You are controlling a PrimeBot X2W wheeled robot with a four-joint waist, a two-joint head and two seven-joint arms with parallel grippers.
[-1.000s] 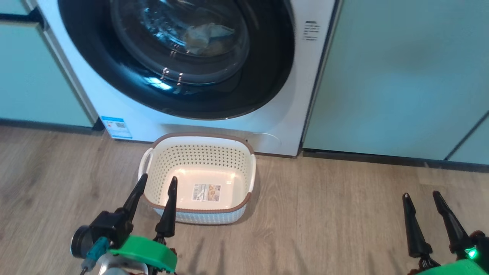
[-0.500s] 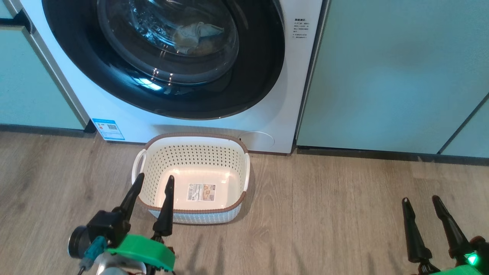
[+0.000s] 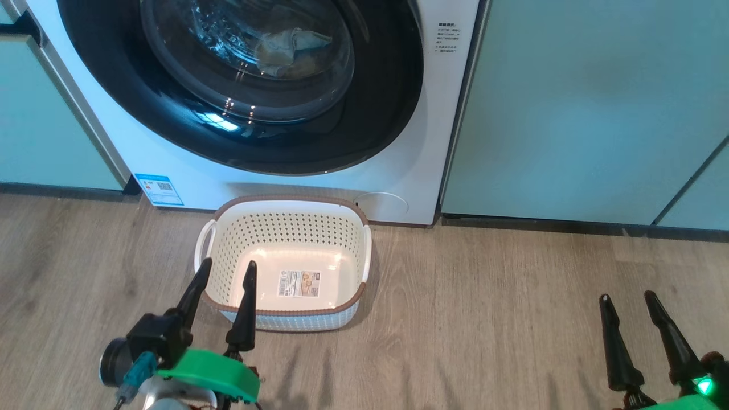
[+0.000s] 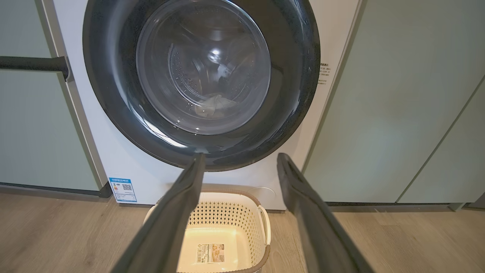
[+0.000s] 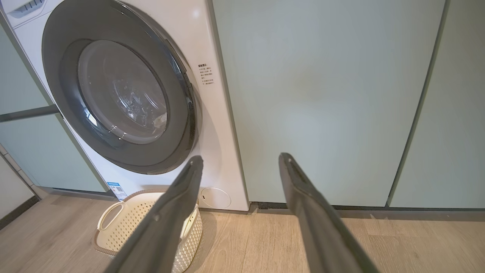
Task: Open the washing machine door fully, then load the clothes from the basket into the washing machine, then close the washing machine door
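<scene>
The white washing machine [image 3: 438, 142] stands between pale green cabinets. Its black-rimmed washing machine door [image 3: 370, 114] lies closed against the front. Through the glass, the pale clothes [image 3: 285, 48] lie in the drum, also seen in the left wrist view as a small heap of clothes [image 4: 212, 108]. The cream basket [image 3: 285, 204] sits on the floor right before the machine, with just a label on its bottom. My left gripper [image 3: 228, 263] hangs open over the basket's near left corner. My right gripper [image 3: 626, 296] is open at the lower right, far from the basket.
Pale green cabinet doors [image 3: 569, 114] flank the machine on the right, and another cabinet [image 3: 45, 114] on the left has a dark bar handle [image 4: 34, 63]. Wood-look floor [image 3: 484, 313] stretches between my grippers. A blue sticker [image 3: 158, 189] marks the machine's lower left corner.
The whole head view has shifted a little, so the camera moved. Both grippers stay open and the basket and door keep their places.
</scene>
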